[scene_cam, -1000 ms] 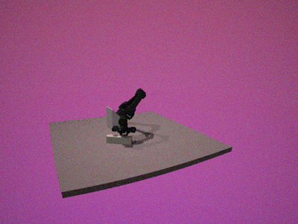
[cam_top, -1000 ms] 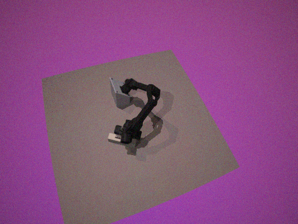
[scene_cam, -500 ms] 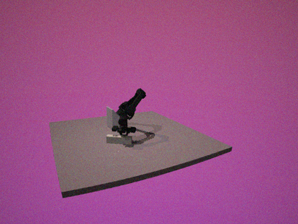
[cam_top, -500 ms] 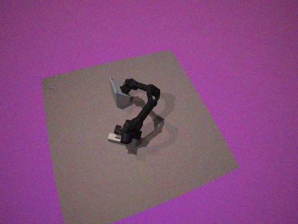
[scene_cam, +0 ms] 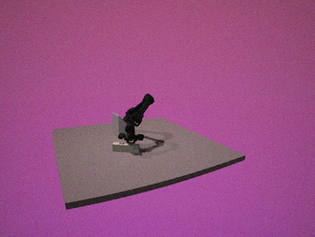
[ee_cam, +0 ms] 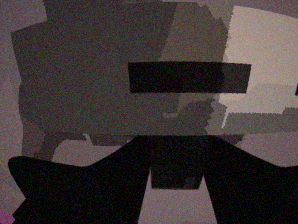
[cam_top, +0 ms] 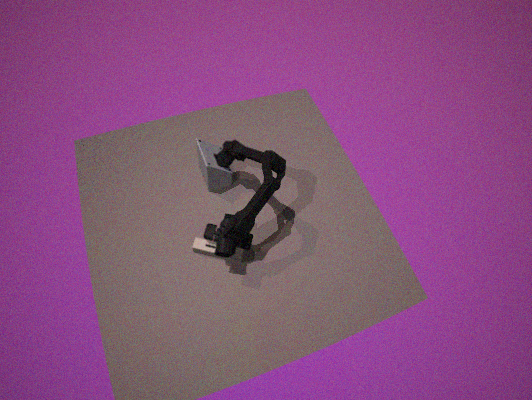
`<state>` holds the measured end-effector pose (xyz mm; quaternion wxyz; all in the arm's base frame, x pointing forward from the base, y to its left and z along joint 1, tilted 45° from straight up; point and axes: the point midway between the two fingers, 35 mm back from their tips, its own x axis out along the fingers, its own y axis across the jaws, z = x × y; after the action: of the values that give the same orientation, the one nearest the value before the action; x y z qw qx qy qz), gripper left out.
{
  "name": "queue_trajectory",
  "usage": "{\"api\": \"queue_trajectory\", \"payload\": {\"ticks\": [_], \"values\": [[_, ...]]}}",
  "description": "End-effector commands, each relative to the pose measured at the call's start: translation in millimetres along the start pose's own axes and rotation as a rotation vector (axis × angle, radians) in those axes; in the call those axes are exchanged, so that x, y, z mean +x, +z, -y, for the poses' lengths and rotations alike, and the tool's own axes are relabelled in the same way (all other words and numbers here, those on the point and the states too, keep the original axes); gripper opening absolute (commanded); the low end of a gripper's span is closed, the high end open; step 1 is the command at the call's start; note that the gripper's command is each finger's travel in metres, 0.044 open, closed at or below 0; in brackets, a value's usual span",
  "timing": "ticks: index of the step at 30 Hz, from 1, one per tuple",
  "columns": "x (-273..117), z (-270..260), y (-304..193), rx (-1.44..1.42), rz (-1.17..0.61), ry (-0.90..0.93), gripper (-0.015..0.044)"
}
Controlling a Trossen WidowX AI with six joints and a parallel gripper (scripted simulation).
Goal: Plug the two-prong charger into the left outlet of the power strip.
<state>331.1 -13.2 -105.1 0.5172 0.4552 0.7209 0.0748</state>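
The end effector [cam_top: 216, 239] was clamped on the black charger [ee_cam: 174, 172] (fingers partly closed), low over the white power strip [cam_top: 202, 245] on the table [cam_top: 310, 260].

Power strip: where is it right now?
In the top view the power strip lies on the grey table left of centre, its pale end poking out left of the gripper directly above it.

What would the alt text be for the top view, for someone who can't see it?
A black robot arm reaches down over a pale power strip on a square grey table, its gripper closed on a dark charger. A light grey mount stands behind; the surroundings are purple.
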Motion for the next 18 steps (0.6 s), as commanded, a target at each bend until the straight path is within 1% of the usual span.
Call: {"api": "queue_trajectory", "payload": {"ticks": [1,10,18], "values": [[0.0,0.0,0.5,-0.002,0.002,0.0,0.021],[0.0,0.0,0.4,-0.002,0.002,0.0,0.044],[0.2,0.0,-1.1,-0.004,0.005,0.0,0.044]]}}
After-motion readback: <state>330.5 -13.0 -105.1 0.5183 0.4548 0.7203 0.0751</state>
